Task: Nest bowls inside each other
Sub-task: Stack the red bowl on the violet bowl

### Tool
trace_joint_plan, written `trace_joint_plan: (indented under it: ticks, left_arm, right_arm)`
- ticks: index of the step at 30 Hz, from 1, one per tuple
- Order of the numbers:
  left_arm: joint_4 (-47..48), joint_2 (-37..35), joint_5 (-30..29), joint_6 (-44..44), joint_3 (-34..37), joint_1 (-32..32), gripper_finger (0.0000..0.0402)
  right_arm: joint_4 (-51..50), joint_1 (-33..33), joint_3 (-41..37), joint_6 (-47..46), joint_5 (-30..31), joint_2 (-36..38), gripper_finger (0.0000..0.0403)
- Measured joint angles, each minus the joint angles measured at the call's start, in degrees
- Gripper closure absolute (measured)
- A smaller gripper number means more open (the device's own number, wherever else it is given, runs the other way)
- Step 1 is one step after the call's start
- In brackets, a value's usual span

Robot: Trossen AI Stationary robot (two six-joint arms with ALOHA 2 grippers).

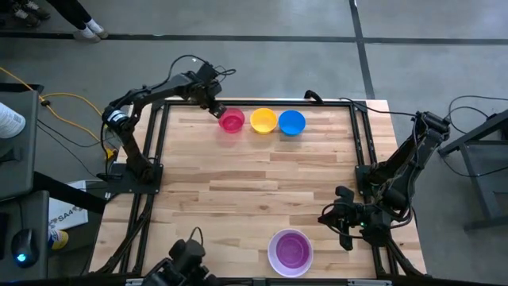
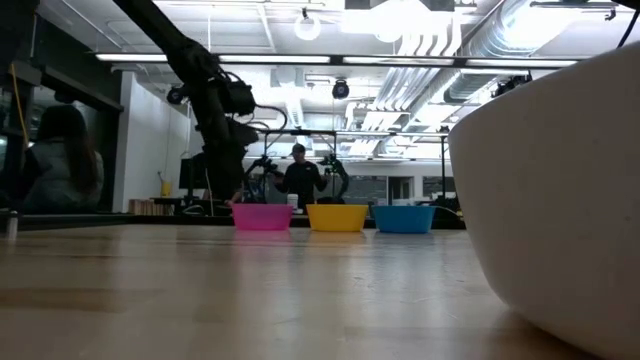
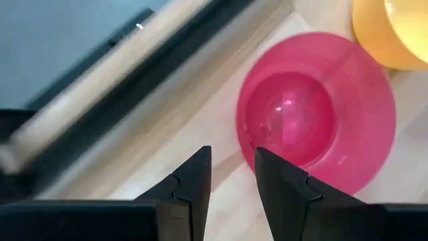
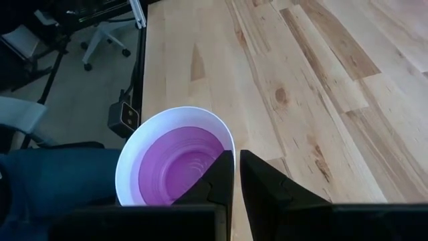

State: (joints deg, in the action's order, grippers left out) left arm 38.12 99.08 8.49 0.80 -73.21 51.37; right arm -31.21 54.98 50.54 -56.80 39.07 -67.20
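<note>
Three small bowls stand upright in a row along the table's far edge: a pink bowl on the left, a yellow bowl in the middle, a blue bowl on the right. They sit close side by side; whether their rims touch is hard to tell. All three look empty. At the near edge, right of centre and well apart from the row, the larger white bowl stands upright with the purple bowl nested inside it.
</note>
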Motion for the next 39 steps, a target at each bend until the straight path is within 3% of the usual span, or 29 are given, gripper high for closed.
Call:
trace_joint_plan:
  ticks: [12,39]
  left_arm:
    - [-1.3,4.1,-5.1,-2.6,0.0,-2.3,0.0286]
    - [-0.1,7.0,-2.2,-5.6,0.0,-3.5,0.0286]
  right_arm:
    - [0.2,-0.7,0.0,0.0,-0.2,0.0,0.0382]
    - [0.2,-0.6,0.0,0.0,-0.7,0.0,0.0382]
